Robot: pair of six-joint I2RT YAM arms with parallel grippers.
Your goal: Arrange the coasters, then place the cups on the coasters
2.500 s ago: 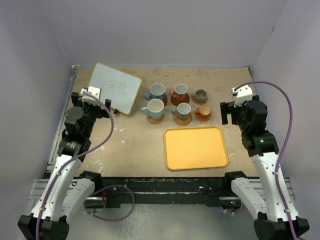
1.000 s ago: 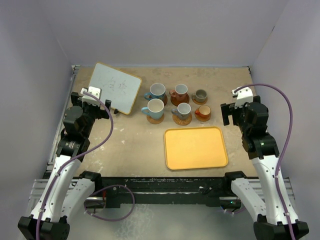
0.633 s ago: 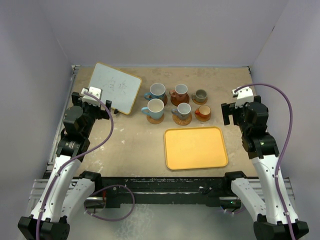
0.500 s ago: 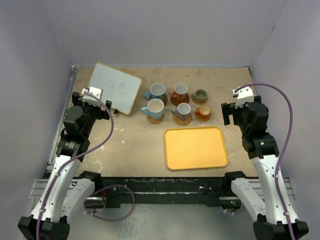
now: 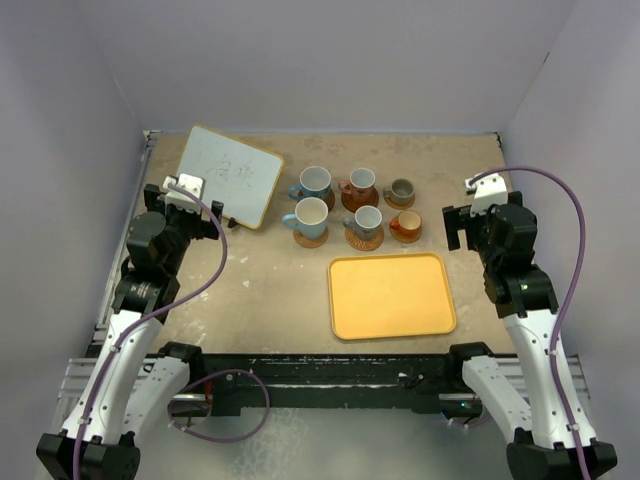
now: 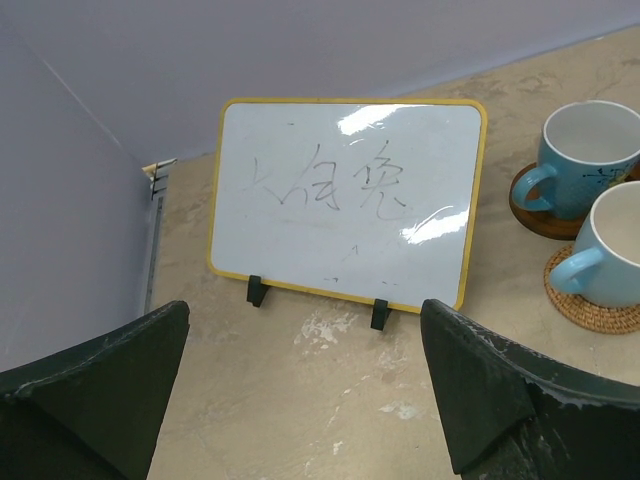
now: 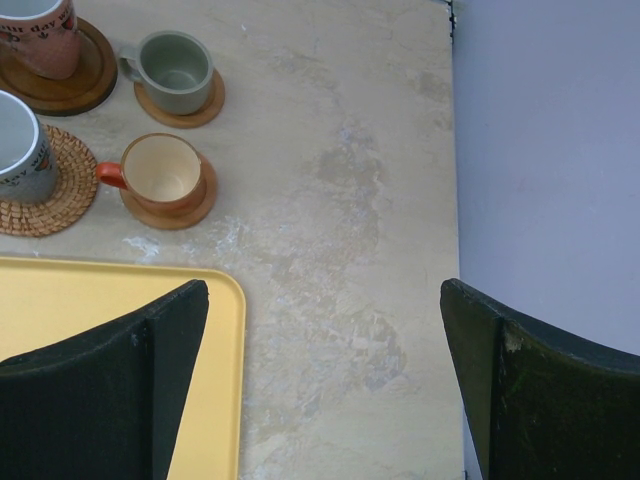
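- The left hand hangs over the worktop, fingers wide apart and empty.
- The right hand is spread just as wide and grips nothing.
- A yellow tray lies flat between the two hands, just nearer than the cups.
- The six cups stand upright in two rows of three running left to right, all handles pointing left, each on one of the round brown coasters.
- The group sits ahead and right of the left hand, and ahead and left of the right hand.
- The two left cups are light blue with white insides.
- A whiteboard stands propped at the far left.
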